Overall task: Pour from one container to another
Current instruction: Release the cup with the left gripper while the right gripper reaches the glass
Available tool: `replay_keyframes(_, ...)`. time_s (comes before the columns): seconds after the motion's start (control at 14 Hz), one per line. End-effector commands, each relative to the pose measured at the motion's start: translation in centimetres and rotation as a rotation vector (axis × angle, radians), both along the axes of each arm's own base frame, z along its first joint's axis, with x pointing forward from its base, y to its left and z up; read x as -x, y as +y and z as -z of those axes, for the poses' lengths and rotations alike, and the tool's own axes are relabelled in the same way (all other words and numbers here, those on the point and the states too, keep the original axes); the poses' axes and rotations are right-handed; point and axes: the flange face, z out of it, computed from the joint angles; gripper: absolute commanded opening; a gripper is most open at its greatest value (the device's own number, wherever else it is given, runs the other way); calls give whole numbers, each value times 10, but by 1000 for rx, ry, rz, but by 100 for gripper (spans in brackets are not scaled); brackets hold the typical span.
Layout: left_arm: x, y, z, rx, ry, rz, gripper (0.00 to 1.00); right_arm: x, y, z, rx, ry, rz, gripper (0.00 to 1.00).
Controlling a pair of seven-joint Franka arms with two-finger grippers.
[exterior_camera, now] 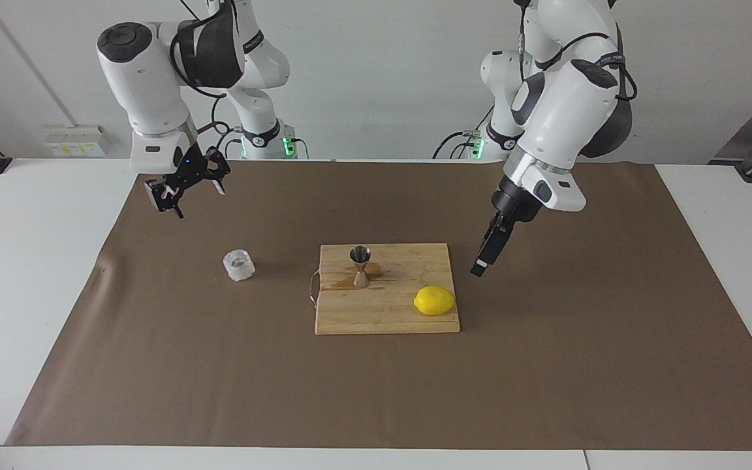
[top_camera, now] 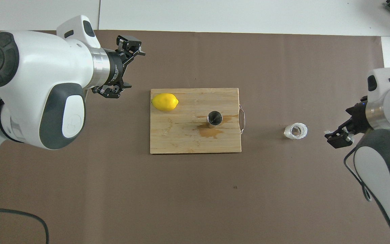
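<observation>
The short frosty glass cup [exterior_camera: 239, 265] [top_camera: 296, 131] stands on the brown paper, beside the board toward the right arm's end. The steel jigger [exterior_camera: 360, 266] [top_camera: 215, 118] stands upright on the wooden board [exterior_camera: 386, 316] [top_camera: 181, 144], by a brown wet stain [top_camera: 208, 131]. My right gripper [exterior_camera: 185, 188] [top_camera: 339, 136] hangs open over the paper, apart from the cup and holding nothing. My left gripper [exterior_camera: 484, 260] [top_camera: 128, 69] is open and empty over the paper, just off the board's end toward the left arm.
A yellow lemon [exterior_camera: 434, 300] [top_camera: 165, 102] lies on the board's corner nearest the left gripper. A thin wire handle [top_camera: 242, 118] sticks out of the board's end toward the cup. Brown paper [exterior_camera: 546, 365] covers most of the white table.
</observation>
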Motion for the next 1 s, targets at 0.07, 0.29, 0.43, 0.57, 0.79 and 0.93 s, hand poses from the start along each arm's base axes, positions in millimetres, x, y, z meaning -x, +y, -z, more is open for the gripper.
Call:
replay_keyframes(0.07,1,26,0,-208,-21,290,100,-1,-26,67,-75,30,-191,100)
replay_keyframes(0.29,0,58,2,-309,-13,590,100,-9,-41,112,-113,13,-354,100)
replay_keyframes(0.43,1,87,2,-347,1,741,100,-10,-41,138,-166,29,-403,100)
replay_keyframes(0.57,1,119,0,-368,18,847,100,-12,-43,154,-190,-6,-485,100)
replay_keyframes(0.79,3,156,-4,-398,32,957,100,-10,-45,182,-265,-57,-516,100)
replay_keyframes(0.93,5,185,-9,-403,41,967,100,-9,-47,201,-277,-77,-541,100)
